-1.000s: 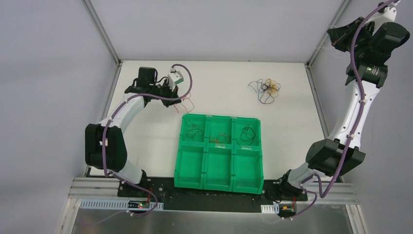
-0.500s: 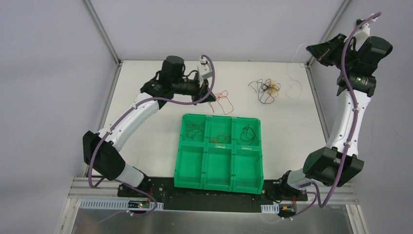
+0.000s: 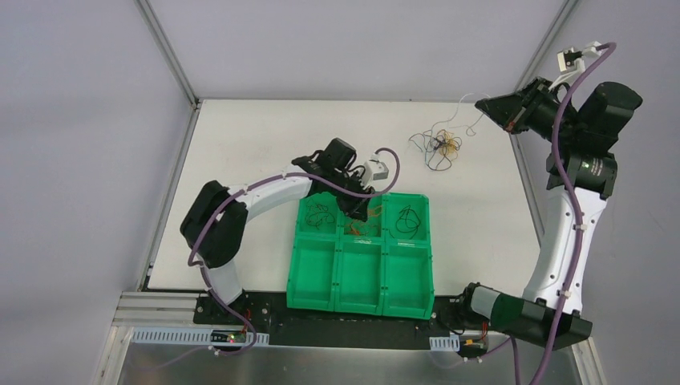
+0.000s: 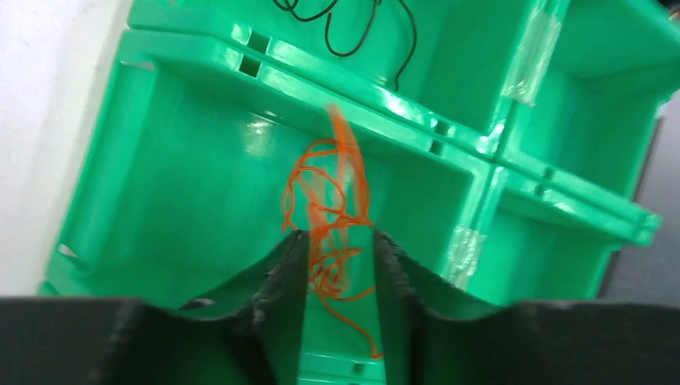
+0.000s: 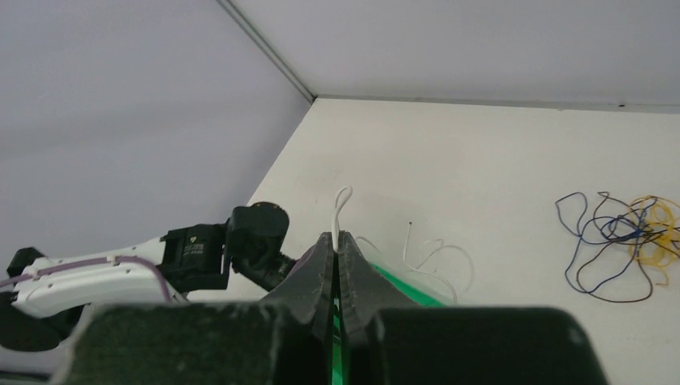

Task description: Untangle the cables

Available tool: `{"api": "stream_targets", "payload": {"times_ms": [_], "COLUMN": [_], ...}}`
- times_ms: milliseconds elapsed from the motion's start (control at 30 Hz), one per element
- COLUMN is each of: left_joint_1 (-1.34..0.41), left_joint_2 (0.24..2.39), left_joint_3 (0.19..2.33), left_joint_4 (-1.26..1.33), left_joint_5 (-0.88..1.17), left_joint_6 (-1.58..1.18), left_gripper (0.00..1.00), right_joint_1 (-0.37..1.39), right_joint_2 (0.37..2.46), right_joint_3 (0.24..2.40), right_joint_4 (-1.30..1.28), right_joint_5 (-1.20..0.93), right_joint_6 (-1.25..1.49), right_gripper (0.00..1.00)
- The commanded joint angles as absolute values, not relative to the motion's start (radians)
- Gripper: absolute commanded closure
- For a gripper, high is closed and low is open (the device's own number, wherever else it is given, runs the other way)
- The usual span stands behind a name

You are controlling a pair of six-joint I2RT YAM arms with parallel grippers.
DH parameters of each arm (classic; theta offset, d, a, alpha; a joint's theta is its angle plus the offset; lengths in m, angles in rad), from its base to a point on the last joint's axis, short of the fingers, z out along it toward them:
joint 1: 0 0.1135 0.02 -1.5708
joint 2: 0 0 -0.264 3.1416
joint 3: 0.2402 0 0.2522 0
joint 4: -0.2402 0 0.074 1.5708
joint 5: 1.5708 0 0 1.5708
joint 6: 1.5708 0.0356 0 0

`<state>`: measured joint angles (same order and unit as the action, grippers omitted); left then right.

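Likely dropping the orange wire [image 4: 321,212], loose between the parted jaws of the left gripper [image 4: 337,241], into the green bin [image 4: 377,112] below, white wire [image 5: 336,216] pinched tight in the right gripper [image 5: 337,238]; next, spread wider, lift away.

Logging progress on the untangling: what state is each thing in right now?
Left gripper: open, over tray's back middle bin.
Orange cable: loose between its jaws.
Right gripper: shut on white cable.
White cable: pinched, hanging.
Tangle: knotted, on table.
Tray: back bins hold cables, front bins empty.
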<state>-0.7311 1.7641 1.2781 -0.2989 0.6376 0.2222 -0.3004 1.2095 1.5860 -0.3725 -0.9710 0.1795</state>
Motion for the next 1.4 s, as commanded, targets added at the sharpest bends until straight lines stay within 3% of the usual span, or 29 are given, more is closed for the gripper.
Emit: {"api": "stream_targets", "payload": {"times_ms": [0,133,167,367,833,1100,1367], "left_joint_1": [-0.697,-0.615,-0.580,-0.379,-0.182,-0.086,-0.086], "left_joint_2": [1.659,1.466,1.431,1.275,1.156,1.135,1.099], "left_joint_3": [1.301,1.252,1.237,1.179,1.153,1.155,1.108], "left_joint_4": [-0.277,-0.221,-0.218,-0.268,-0.314,-0.370,-0.366], "left_joint_5": [0.749,0.823,0.854,0.898,0.331,0.334,0.333], "left_joint_6": [0.185,0.144,0.136,0.123,0.078,-0.033,-0.038], "left_gripper": [0.47,0.06,0.01,0.01,0.01,0.01,0.01], "right_joint_1": [-0.286,-0.260,-0.244,-0.108,0.511,0.794,0.907], "right_joint_2": [1.111,1.047,1.035,0.954,1.015,1.176,1.245], "right_joint_3": [1.549,1.504,1.489,1.392,1.330,1.391,1.338], "right_joint_4": [-0.404,-0.376,-0.358,-0.283,-0.223,-0.209,-0.149], "right_joint_5": [-1.102,-1.135,-1.146,-1.136,-0.908,-0.863,-0.869], "right_joint_6": [0.194,0.236,0.259,0.350,0.280,0.139,0.075], "right_gripper": [1.00,1.00,1.00,1.00,1.00,1.00,1.00]}}
